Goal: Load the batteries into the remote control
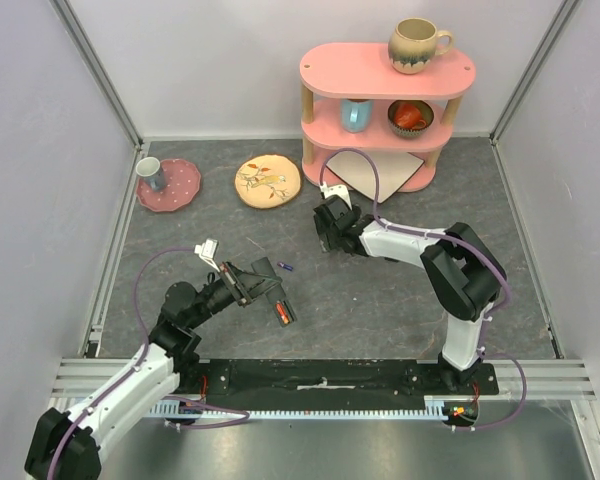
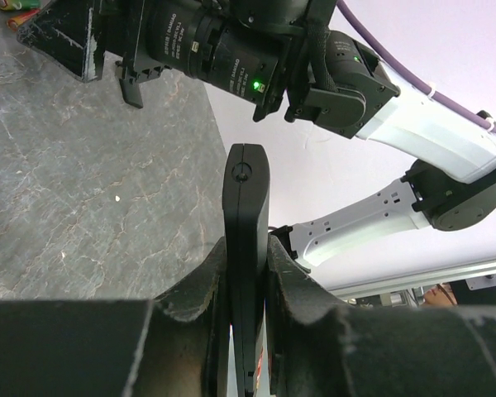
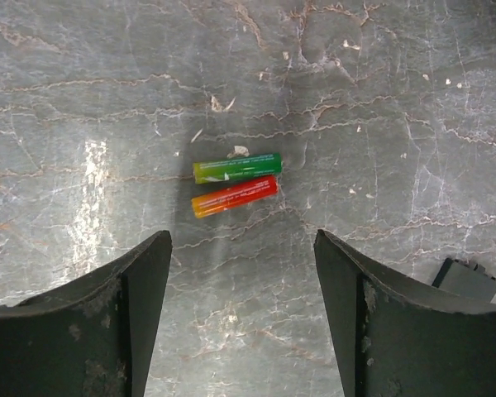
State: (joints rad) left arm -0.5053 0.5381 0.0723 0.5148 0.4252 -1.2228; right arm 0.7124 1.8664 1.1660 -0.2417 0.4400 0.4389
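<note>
My left gripper [image 1: 248, 282] is shut on the slim black remote control [image 1: 277, 297] and holds it over the table. An orange-red battery [image 1: 282, 314] shows in the remote's near end. In the left wrist view the remote [image 2: 246, 207] stands edge-on, pinched between the fingers [image 2: 302, 285]. My right gripper [image 3: 241, 240] is open and points down over a green battery [image 3: 237, 168] and a red-orange battery [image 3: 234, 195] that lie side by side on the table, just ahead of the fingertips. A purple battery [image 1: 288, 267] lies between the two grippers.
A pink shelf [image 1: 385, 70] with mugs and a bowl stands at the back right. A yellow plate [image 1: 267, 180] and a red plate with a cup [image 1: 168, 184] sit at the back left. A black plastic piece [image 3: 467, 281] lies by my right finger.
</note>
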